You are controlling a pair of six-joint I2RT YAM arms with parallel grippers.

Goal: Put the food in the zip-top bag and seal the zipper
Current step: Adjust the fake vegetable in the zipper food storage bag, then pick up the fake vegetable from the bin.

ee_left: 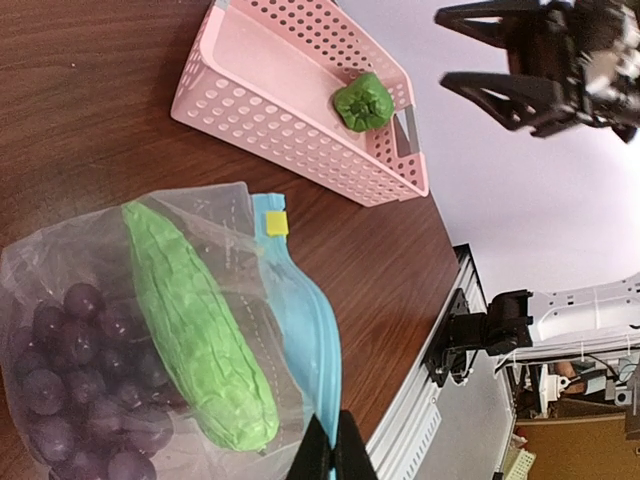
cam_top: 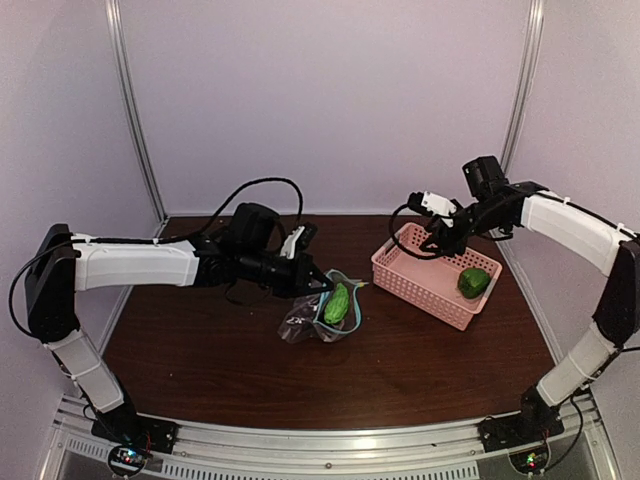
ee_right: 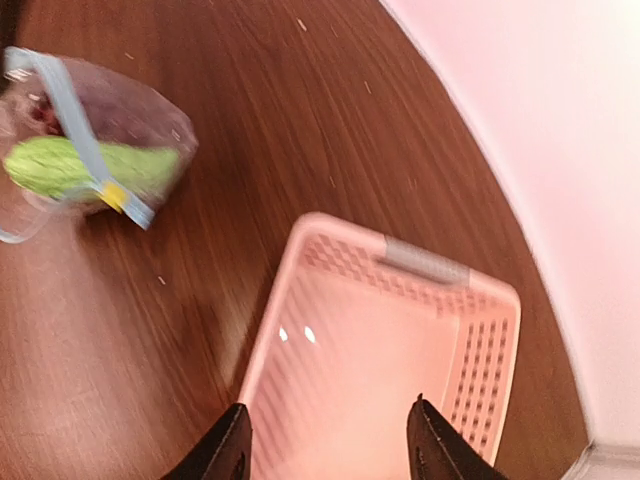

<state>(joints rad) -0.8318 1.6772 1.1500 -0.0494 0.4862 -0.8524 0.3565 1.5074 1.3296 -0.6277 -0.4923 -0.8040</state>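
Table [cam_top: 420, 370]: dark brown wood, with both arms' bases at its near edge.
Left arm [cam_top: 140, 265]: stretched low toward the middle of the table, its wrist at the bag.
Right arm [cam_top: 570, 225]: raised over the right side, its wrist above the basket's far end.
Basket [cam_top: 420, 288]: pink, perforated, on the table to the right, well apart from the bag.
Bag [cam_top: 300, 322]: clear crinkly plastic, lying on the table near its middle, just in front of the left gripper.
Left gripper [ee_left: 325, 455]: closed tight, tips meeting on the near end of the zipper.
Right gripper [ee_right: 325, 425]: fingers spread apart with nothing between them, hanging over the basket floor and touching nothing.
Vegetable [ee_left: 195, 330]: long, bumpy, bright green; it lies inside the bag, against the grapes.
Grapes [ee_left: 90, 370]: dark red-purple bunch inside the bag, seen through the film, on the side away from the mouth.
Green lump [cam_top: 475, 282]: glossy, in the right-hand end of the basket, close to a corner.
Zipper [ee_left: 300, 320]: teal-blue strip along the bag's mouth; from above its two sides bow apart, so the mouth is not sealed.
Tab [ee_left: 276, 222]: small, yellow, on the zipper's far end.
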